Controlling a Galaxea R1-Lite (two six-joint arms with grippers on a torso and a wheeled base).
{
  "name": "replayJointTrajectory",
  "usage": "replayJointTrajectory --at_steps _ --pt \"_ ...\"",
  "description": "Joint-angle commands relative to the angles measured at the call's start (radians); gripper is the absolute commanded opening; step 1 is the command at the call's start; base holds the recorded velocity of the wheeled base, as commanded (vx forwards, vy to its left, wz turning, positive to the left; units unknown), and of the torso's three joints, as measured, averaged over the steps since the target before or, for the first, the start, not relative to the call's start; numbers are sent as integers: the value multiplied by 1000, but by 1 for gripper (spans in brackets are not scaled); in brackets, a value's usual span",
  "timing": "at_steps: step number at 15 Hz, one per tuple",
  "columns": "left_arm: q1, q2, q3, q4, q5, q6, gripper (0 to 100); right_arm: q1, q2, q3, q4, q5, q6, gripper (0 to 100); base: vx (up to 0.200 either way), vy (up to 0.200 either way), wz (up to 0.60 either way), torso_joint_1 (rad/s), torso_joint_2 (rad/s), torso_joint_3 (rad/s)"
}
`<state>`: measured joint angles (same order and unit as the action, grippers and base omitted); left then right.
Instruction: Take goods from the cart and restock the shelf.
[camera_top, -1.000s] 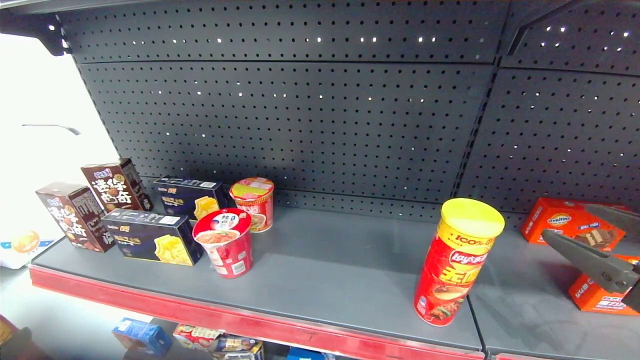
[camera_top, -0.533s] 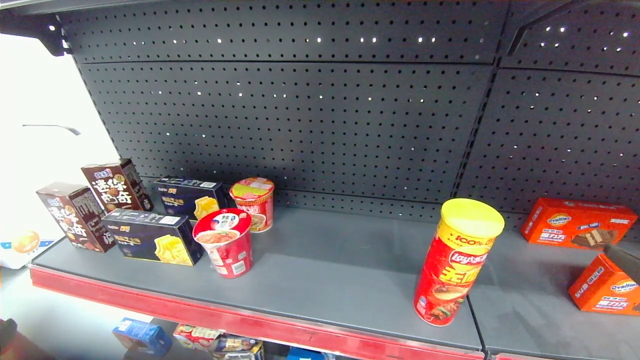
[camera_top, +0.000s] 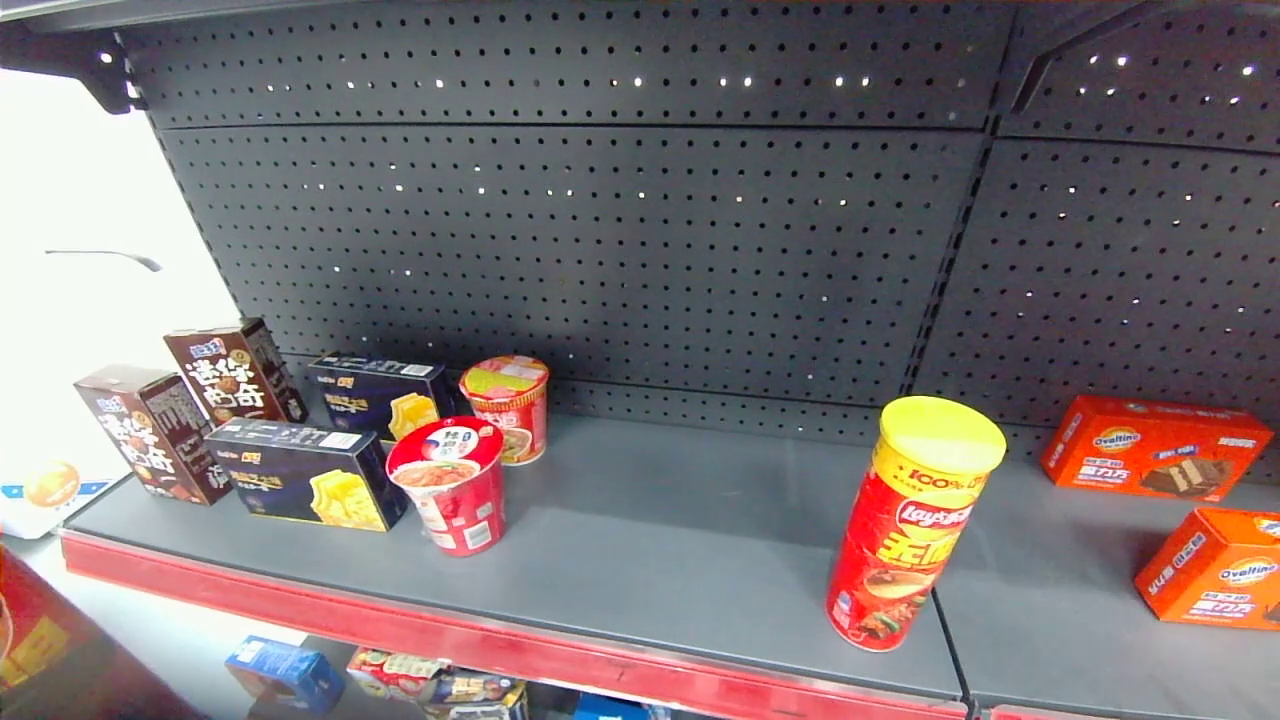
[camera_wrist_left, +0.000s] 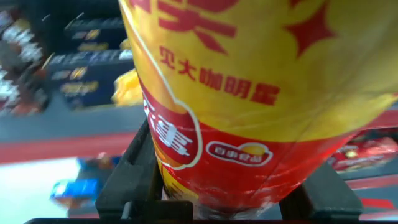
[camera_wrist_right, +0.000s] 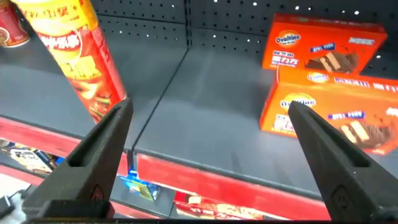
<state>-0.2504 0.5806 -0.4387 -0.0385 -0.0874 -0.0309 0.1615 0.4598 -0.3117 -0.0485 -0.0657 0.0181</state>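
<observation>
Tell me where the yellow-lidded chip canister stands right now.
Head view: the chip canister stands upright right of centre on the grey shelf, near its red front edge, with two orange boxes farther right.

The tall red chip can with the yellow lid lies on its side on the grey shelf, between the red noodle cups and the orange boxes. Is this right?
Not quite. The head view shows the tall red cylindrical chip can with the yellow lid standing upright, not on its side. It is on the grey metal shelf, between the red noodle cups and the orange cardboard boxes.
</observation>
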Motion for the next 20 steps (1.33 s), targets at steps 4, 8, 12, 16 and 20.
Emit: replayJointTrajectory --at_steps 4,8,12,16,20 --pt "-26 191 -126 -20 -37 23 0 -59 -368 203 38 -6 -6 100 0 0 0 0 0 0" --pt "-79 237 -161 -31 -48 23 0 -59 -366 312 -22 -23 -124 100 0 0 0 0 0 0" --pt "-84 271 -213 -32 -60 23 0 -60 -365 312 -21 -62 -171 100 0 0 0 0 0 0" --pt "-84 266 -206 -32 -81 19 0 -59 -366 312 -21 -55 -144 100 0 0 -150 -1 1 -1" --pt "-84 265 -204 -32 -81 19 0 -59 -365 312 -21 -55 -156 100 0 0 -300 1 -1 1"
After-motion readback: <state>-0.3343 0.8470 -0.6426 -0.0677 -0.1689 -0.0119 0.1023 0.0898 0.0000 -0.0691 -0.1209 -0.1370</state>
